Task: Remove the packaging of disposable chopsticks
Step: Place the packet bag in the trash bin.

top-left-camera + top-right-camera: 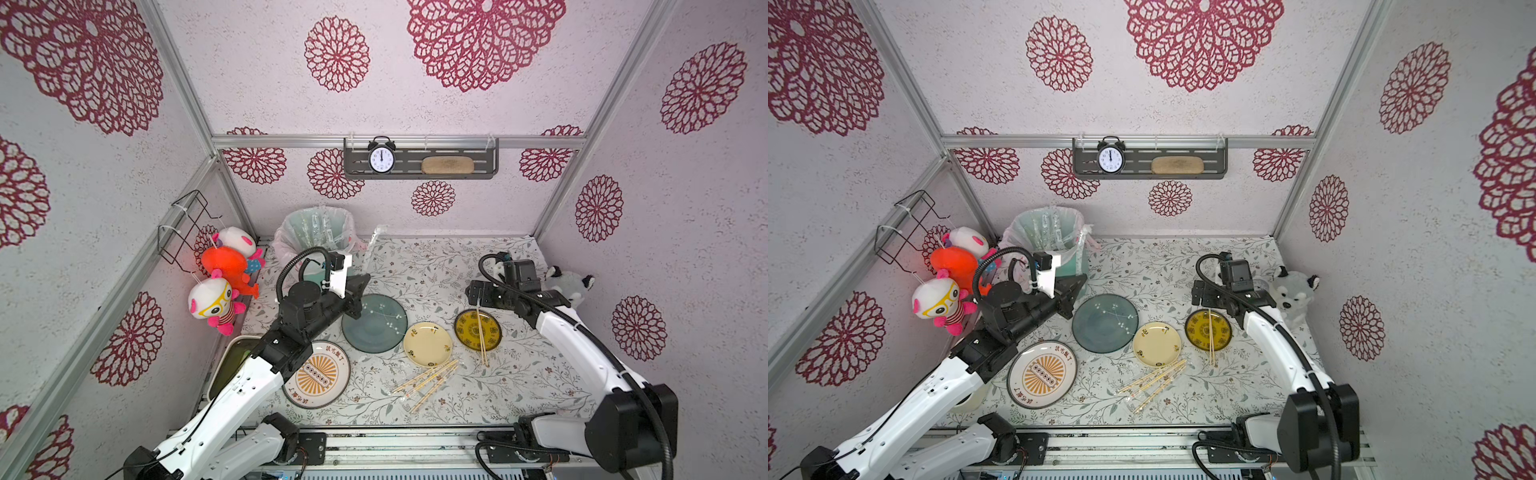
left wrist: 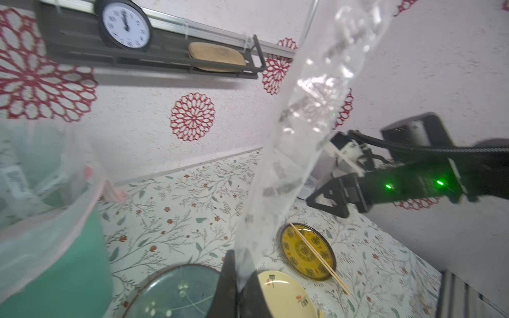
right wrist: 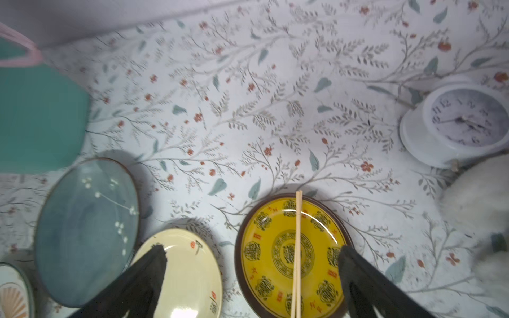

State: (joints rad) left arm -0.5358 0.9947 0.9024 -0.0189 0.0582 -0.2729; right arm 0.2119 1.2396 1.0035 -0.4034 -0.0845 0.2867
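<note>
Chopsticks lie across yellow plate; bin holds clear sleeves.

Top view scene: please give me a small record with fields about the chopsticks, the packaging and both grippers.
left gripper: shut on empty clear sleeve
right gripper: open, above yellow plate
bare chopsticks: lying across yellow plate
other chopsticks: on table by cream plate, apparently wrapped
bin: discarded sleeves inside
</note>
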